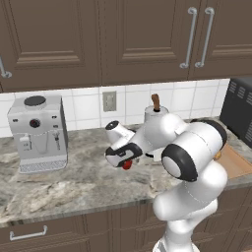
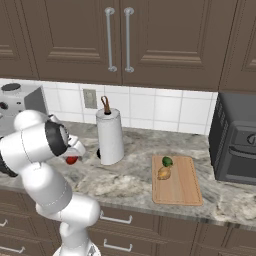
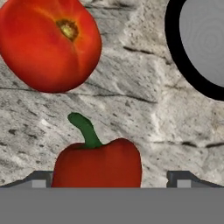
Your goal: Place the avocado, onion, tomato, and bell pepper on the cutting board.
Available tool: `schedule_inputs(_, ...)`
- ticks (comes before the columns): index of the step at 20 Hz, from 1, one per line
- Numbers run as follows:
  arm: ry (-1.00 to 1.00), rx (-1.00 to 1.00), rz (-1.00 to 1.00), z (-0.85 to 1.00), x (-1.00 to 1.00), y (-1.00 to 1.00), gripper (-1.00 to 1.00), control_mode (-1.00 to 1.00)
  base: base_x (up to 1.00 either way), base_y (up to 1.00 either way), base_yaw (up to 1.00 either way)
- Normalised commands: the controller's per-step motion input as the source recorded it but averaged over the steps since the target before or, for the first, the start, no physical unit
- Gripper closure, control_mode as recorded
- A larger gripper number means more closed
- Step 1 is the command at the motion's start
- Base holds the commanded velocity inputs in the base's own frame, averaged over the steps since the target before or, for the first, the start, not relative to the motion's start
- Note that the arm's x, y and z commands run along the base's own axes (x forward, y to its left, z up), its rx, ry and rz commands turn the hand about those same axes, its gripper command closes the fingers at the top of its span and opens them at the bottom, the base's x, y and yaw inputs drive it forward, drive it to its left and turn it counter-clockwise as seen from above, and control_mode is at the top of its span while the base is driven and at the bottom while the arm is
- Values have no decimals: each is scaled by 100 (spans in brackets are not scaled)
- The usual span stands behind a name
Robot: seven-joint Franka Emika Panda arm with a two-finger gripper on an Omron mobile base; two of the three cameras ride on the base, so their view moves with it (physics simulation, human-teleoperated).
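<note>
fingers: two dark tips [image 3: 41, 178] at the bottom of the hand view, spread wide, released, nothing between the pads touching them
gripper: gripper [image 3: 111, 179] looks straight down at the counter, low over the bell pepper; in the left base view the hand [image 1: 123, 155] hangs just above a red item
bell pepper: red bell pepper [image 3: 98, 164] with green stem sits between the two tips, lying on the counter, stem toward the tomato
tomato: red tomato [image 3: 48, 43] just beyond the pepper, apart from it, stem scar facing up
red item under hand: visible in the base views [image 2: 71, 160], can't tell which of the two it is
roll base: round grey disc with black rim [image 3: 199, 48] near the tomato, same counter; matches the paper towel holder [image 2: 110, 136] standing upright
counter: grey-brown marble counter [image 1: 74, 182]
cutting board: light wood cutting board [image 2: 177, 187] lies flat, well right of the arm, near the toaster oven [image 2: 235, 145]
avocado: green avocado [image 2: 167, 161] on the board, far end
onion: tan onion [image 2: 164, 173] on the board, just beside the avocado, nearer the camera
coffee machine: grey coffee machine [image 1: 38, 133] at the left of the counter, against the tiled wall
</note>
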Motion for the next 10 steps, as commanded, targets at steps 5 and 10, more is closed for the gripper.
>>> schedule_inputs(5,-1,2,-5,-17,-2,0,100,-100,0,0,0)
schedule_inputs(10,1,-2,-4,-13,-3,3,100,-100,0,0,0)
